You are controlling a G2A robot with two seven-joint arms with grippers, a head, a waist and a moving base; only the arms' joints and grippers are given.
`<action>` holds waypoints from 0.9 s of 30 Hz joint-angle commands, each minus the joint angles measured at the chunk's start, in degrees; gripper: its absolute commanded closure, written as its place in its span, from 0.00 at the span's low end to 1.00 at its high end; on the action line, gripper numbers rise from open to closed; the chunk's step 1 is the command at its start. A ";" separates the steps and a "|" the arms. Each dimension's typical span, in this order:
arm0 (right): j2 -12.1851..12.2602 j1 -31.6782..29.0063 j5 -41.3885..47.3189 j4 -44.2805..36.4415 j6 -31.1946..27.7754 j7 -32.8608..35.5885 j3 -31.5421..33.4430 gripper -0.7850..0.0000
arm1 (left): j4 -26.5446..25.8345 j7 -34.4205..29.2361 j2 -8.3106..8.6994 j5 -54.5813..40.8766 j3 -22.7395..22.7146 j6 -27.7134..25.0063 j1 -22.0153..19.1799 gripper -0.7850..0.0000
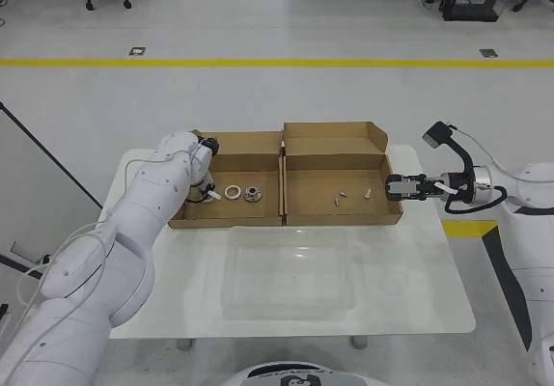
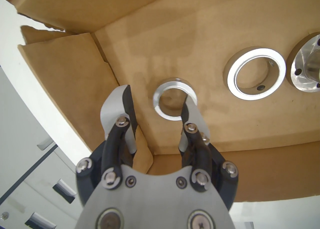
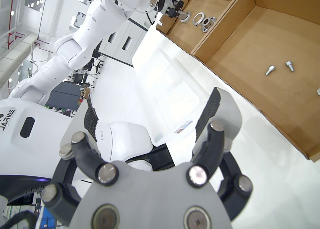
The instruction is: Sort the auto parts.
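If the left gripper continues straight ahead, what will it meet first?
Probably the small ring on the cardboard box floor; the left gripper, open, straddles its wall. Depth is unclear.

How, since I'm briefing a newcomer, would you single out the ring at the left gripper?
On the white table, find the cardboard box under the left gripper. Its three metal parts lie in a row: a flanged hub, a wide ring, then this small ring, plain and narrowest.
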 commanded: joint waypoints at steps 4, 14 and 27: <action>0.00 0.00 0.00 -0.01 0.00 0.00 0.00 0.00 | -0.18 0.89 -0.10 0.00 -0.86 0.27 -1.47 0.00; 0.00 0.00 0.00 -0.01 0.00 0.00 0.00 0.00 | -8.19 1.63 3.19 -5.45 -7.40 -5.95 -2.48 0.00; 0.00 0.00 0.00 -0.01 0.00 0.00 0.00 0.00 | -64.90 -14.56 15.75 -15.36 -34.79 -4.81 23.93 0.00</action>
